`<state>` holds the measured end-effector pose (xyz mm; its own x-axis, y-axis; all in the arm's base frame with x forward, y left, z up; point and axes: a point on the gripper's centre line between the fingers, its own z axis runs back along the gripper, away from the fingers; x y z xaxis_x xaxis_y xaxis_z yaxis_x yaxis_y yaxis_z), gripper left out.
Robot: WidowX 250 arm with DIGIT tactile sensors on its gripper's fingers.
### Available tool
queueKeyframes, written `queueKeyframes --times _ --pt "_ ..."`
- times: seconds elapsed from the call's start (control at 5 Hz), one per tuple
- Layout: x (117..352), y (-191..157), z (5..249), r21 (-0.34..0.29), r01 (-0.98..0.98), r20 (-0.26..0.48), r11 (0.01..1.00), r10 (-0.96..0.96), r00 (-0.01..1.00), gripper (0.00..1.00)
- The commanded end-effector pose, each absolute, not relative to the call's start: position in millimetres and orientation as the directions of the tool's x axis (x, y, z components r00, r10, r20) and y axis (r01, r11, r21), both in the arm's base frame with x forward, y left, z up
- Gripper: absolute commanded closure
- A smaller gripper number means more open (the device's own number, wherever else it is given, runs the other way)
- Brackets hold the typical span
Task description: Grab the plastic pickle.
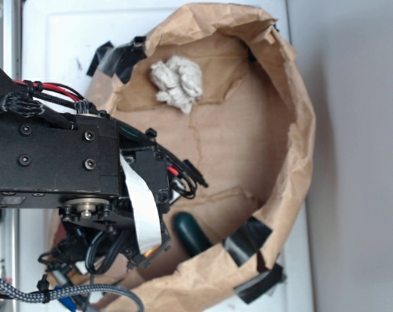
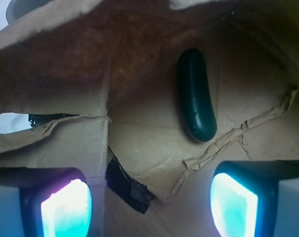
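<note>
The plastic pickle (image 2: 196, 94) is dark green and glossy. It lies flat on the brown paper floor of a paper-walled bin (image 1: 300, 136), close to the near wall. In the exterior view only one rounded end of the pickle (image 1: 191, 233) shows beside the arm. My gripper (image 2: 149, 205) is open, its two glowing pads (image 2: 65, 210) wide apart with nothing between them. The pickle lies ahead of the gripper, a little toward the right pad, not touching either one. In the exterior view the gripper itself is hidden under the black arm.
A crumpled off-white paper wad (image 1: 177, 81) sits at the far side of the bin. Black tape (image 2: 127, 185) patches torn seams in the paper floor and walls. The raised crumpled paper wall (image 2: 50, 84) stands close on the left of the gripper.
</note>
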<state>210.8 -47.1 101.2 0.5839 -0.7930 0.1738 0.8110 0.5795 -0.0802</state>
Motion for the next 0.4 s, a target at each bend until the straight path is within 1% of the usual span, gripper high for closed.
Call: queueKeyframes --times 0.0,0.2 --pt "231 -29 157 -0.092 0.777 0.225 0.622 -0.747 0.625 0.00" --pt "253 -14 172 -0.110 0.762 0.219 0.638 -0.732 0.645 0.00"
